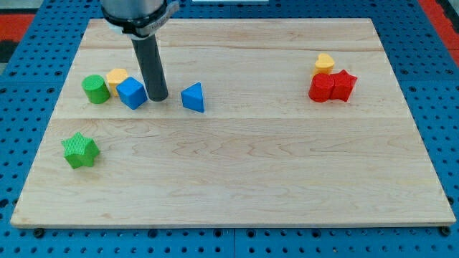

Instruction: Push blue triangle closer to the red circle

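Where the rod comes down from the view's top: the arm enters at the top edge, left of centre, its dark housing cut off by the frame, and the straight dark rod hangs nearly upright over the board (229, 179).
My tip (158, 98): it rests on the wood between two blue blocks, just beside the blue cube (132, 93) at its 9 o'clock and a little apart from the blue triangle (193, 97) at its 3 o'clock.
Jaws: the arm ends in a plain rod, so there is nothing to spread or press together.
Blue triangle: it lies left of the board's centre, upper half, not touching the tip as far as can be told.
Red circle (320, 88): well apart from the triangle, far off at the triangle's 3 o'clock, near the view's right.
Red star (343, 85): touching the red circle at its 3 o'clock.
Yellow heart (325, 64): just above the red pair, at the circle's 12 o'clock, touching or nearly so.
Yellow block (116, 79): shape unclear, at the blue cube's 10 o'clock, touching it.
Green cylinder (95, 89): at the yellow block's 8 o'clock, pressed against it.
Green star (79, 150): alone at the left cluster's 7 o'clock, near the board's left edge.
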Available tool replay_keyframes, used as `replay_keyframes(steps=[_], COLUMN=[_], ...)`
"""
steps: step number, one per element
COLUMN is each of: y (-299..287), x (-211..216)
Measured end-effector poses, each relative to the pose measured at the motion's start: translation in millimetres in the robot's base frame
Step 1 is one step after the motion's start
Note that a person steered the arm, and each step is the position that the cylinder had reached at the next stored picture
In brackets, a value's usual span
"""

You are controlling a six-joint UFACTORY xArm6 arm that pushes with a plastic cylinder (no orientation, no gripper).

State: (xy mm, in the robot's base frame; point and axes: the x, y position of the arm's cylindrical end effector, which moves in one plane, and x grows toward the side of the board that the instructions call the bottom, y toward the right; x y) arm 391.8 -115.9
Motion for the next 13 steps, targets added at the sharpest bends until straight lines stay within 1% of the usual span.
replay_keyframes(steps=[1, 2, 3, 4, 5, 6, 7, 8, 9, 10, 11, 12, 13], y=[60, 88, 52, -1, 32, 100, 175, 166, 176, 178, 219, 238, 238], x=[0, 16, 18, 30, 59, 33, 24, 21, 30, 55, 65, 33, 15])
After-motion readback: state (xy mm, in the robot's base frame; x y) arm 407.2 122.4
